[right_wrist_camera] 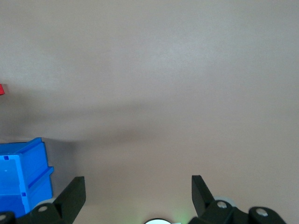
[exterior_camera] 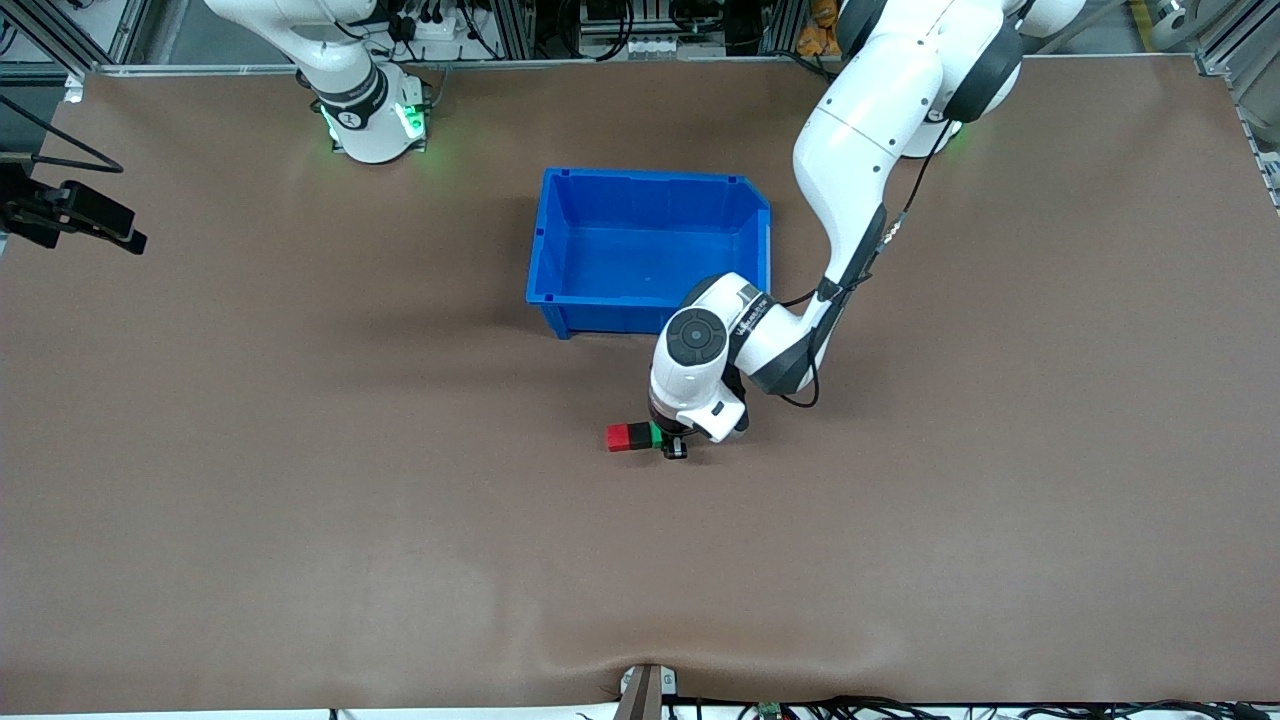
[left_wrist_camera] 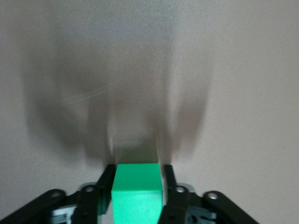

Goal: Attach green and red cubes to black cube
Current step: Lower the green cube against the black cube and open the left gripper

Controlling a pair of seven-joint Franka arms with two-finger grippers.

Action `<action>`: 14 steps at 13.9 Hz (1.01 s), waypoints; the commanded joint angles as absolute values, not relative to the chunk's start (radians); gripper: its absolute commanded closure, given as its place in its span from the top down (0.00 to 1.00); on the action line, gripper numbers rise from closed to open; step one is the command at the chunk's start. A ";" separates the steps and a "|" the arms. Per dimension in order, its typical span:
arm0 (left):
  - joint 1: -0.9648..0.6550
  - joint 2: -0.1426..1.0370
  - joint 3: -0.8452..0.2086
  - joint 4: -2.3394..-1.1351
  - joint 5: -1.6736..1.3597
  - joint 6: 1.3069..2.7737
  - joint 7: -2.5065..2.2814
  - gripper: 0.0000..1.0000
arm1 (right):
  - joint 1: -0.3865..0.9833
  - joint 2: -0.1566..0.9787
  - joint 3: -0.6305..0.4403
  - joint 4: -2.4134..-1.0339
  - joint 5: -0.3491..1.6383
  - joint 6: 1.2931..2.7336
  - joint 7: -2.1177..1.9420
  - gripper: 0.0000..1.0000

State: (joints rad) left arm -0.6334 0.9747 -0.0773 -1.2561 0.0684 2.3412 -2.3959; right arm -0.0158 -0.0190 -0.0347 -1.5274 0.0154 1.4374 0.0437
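A red cube (exterior_camera: pixel 619 437), a black cube (exterior_camera: pixel 640 435) and a green cube (exterior_camera: pixel 656 433) sit in a row on the table, touching, nearer to the front camera than the blue bin. The black cube is in the middle. My left gripper (exterior_camera: pixel 672 446) is low at the green end of the row, opening around the green cube (left_wrist_camera: pixel 136 191), with a finger (left_wrist_camera: pixel 170 186) on each side. The black and red cubes are hidden in the left wrist view. My right gripper (right_wrist_camera: pixel 138 184) is open and empty, held high over bare table; its arm waits.
An empty blue bin (exterior_camera: pixel 556 250) stands mid-table, farther from the front camera than the cubes, and its corner shows in the right wrist view (right_wrist_camera: pixel 23 172). My black right gripper hangs at the right arm's end of the table.
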 commanded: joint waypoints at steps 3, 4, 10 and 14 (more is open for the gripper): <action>-0.649 0.982 -0.055 -1.226 0.086 2.338 -2.424 1.00 | -0.020 -0.008 -0.032 -1.503 0.003 1.417 0.037 1.00; -0.643 0.970 -0.055 -1.226 0.087 2.333 -2.422 1.00 | -0.015 -0.006 -0.032 -1.503 0.003 1.417 0.037 1.00; -0.631 0.838 -0.009 -1.236 0.092 2.136 -2.144 1.00 | -0.014 -0.006 -0.032 -1.502 0.005 1.417 0.038 1.00; -0.559 0.738 0.012 -1.243 0.091 2.059 -1.920 1.00 | -0.014 -0.005 -0.032 -1.503 0.005 1.417 0.038 1.00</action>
